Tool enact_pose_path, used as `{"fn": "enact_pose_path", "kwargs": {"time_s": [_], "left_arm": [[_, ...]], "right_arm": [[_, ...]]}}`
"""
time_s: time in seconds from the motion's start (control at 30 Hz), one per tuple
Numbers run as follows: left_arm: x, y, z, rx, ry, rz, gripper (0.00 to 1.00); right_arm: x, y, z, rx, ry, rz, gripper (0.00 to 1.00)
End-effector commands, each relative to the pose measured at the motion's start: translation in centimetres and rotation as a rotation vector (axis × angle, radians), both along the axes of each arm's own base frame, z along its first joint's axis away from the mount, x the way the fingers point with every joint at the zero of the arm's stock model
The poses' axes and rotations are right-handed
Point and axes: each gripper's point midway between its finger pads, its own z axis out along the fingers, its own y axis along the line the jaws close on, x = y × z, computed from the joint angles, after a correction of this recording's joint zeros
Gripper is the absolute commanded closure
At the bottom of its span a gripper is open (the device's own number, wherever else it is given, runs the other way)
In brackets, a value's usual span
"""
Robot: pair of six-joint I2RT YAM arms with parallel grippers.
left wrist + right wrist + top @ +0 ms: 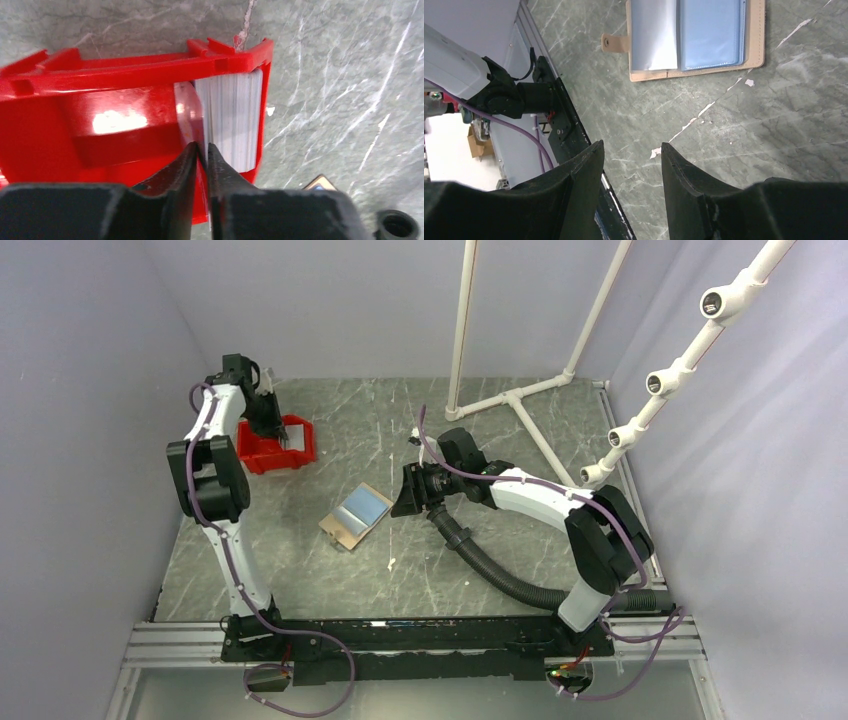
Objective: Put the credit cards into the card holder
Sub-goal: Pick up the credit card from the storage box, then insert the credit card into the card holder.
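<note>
At the upper left of the top view, the left gripper [278, 432] is down in the red bin [262, 455], and that's where the credit cards [235, 120] are. In the left wrist view they form a tight pack standing on edge against the bin's right wall. One pale card [186, 107] leans away from the pack's left face, and the jaws stand only a sliver apart on either side of its near edge. I can't tell whether they actually pinch it.

The cards look light, stiff and slick. I'd take one by its free edge, with the pads flat on both faces, or it may slip out or drag a neighbour along.

The card holder [340, 532] lies open on the surface [360, 420] at mid-frame, well apart from the bin, with its clear pockets facing up. The right gripper [408, 492] hangs just beside it, jaws apart, holding nothing.
</note>
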Motion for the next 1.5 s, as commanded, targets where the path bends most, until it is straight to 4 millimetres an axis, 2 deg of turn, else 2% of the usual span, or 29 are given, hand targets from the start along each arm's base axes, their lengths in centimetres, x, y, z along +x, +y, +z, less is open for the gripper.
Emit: {"fn": "enact_pose_path", "kwargs": {"time_s": [0.0,0.13,0.23,0.33,0.47,0.53,0.57,0.6,0.67,0.7,0.83,0.97,1.1,1.23,1.47], "left_arm": [[0.3,0.1,4.4,0.123,-0.067,-0.022,0.88],[0.0,0.2,4.6,0.217,-0.042,-0.022,0.94],[0.0,0.3,5.9,0.345,-0.05,-0.016,1.0],[0.0,0.4,9.4,0.526,-0.103,0.029,1.0],[-1.4,-0.6,16.2,0.69,-0.202,0.111,1.0],[-3.6,-2.5,18.5,0.613,-0.225,0.149,1.0],[-4.9,-4.0,18.6,0.518,-0.22,0.148,1.0],[-6.6,-6.6,19.3,0.356,-0.234,0.106,1.0],[-9.9,-9.8,19.0,0.155,-0.222,0.06,1.0],[-11.9,-10.9,17.2,0.078,-0.172,0.056,1.0],[-17.1,-16.4,15.2,-0.306,-0.16,0.025,1.0],[-20.6,-18.2,11.2,-0.493,-0.095,0.083,1.0],[-21.1,-20.2,9.1,-0.667,-0.109,0.066,1.0],[-21.4,-19.9,5.3,-0.655,-0.048,0.13,1.0],[-20.9,-19.7,1.3,-0.643,-0.089,0.127,1.0]], "right_arm": [[0.4,0.5,0.6,0.039,-0.024,0.011,0.52],[0.4,0.5,0.5,0.039,-0.023,0.012,0.52],[0.4,0.5,0.4,0.035,-0.02,0.01,0.52],[0.6,0.4,0.3,0.025,-0.028,0.003,0.52],[1.1,-0.1,0.2,-0.015,-0.056,-0.016,0.52],[1.6,-0.5,-0.2,-0.065,-0.079,-0.044,0.52],[2.1,-0.7,-0.4,-0.1,-0.096,-0.063,0.52],[2.2,-0.7,-0.7,-0.138,-0.109,-0.068,0.52],[2.3,-0.4,-0.6,-0.168,-0.136,-0.072,0.52],[2.1,-0.1,-0.2,-0.151,-0.135,-0.065,0.52],[2.1,1.6,1.1,-0.055,-0.102,-0.058,0.52],[3.0,4.0,1.9,0.021,-0.088,-0.014,0.66],[4.7,6.1,0.6,0.026,-0.056,0.029,0.88],[6.5,7.2,-1.4,0.012,-0.017,0.027,0.98],[7.9,8.0,-4.1,-0.01,0.02,0.047,1.0]]}}
